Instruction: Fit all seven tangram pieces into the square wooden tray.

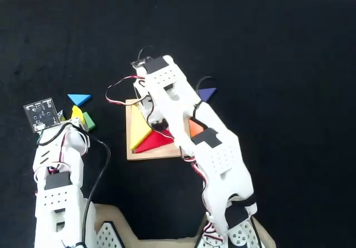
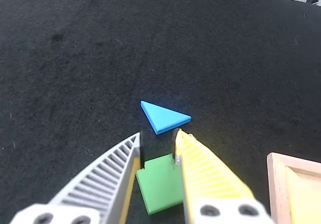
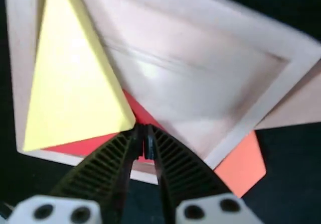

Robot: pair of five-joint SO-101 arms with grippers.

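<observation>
- Left tool narrowly parted, above green piece; blue triangle near.
- Right tool almost closed over red triangle in tray, beside yellow triangle.

Left arm – at own side of table, forearm raised, wrist pitched down. Left gripper raised above surface, fingers parted by narrow gap.
Right arm – stretched forward and inward, wrist bent steeply down. Right gripper pointing down, fingers drawn almost together.
</observation>
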